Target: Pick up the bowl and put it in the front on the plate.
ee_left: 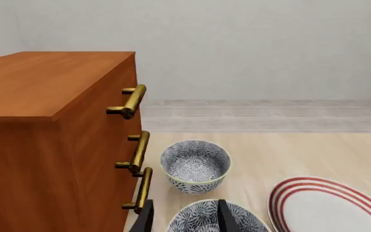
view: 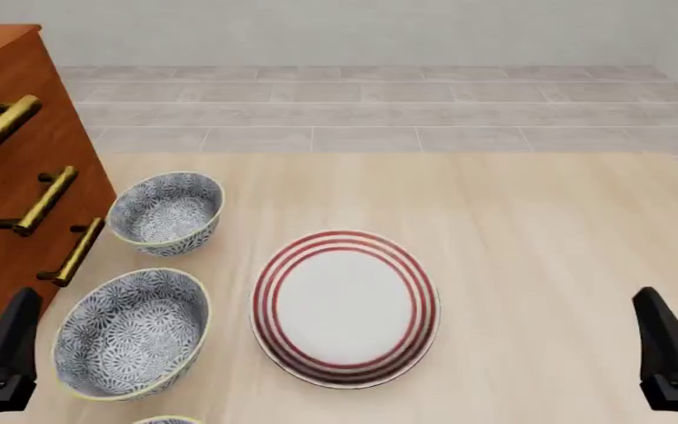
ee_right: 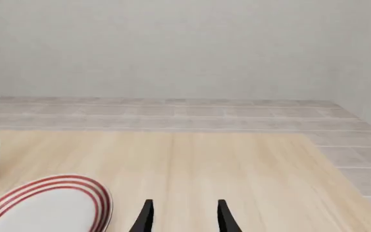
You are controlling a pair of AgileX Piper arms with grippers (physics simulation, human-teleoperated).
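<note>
The bowl (view: 169, 212), deep with a blue-and-white floral pattern and a pale rim, stands upright near the drawer unit at the table's left; it shows as well in the left wrist view (ee_left: 195, 166). The plate (view: 345, 307), white with red rings, lies flat in the table's middle, to the right of the bowl (ee_left: 330, 208) (ee_right: 44, 208). My left gripper (view: 10, 344) (ee_left: 185, 220) hovers open at the near left, short of the bowl. At the near right my right gripper (view: 666, 349) (ee_right: 184, 217) is open, holding nothing.
A wider bowl of the same pattern (view: 133, 334) (ee_left: 214, 220) sits just ahead of the left gripper, nearer than the deep one. Another patterned rim (view: 169, 420) peeks in at the near edge. A wooden drawer unit with brass handles (view: 10, 177) (ee_left: 44, 145) walls the left side.
</note>
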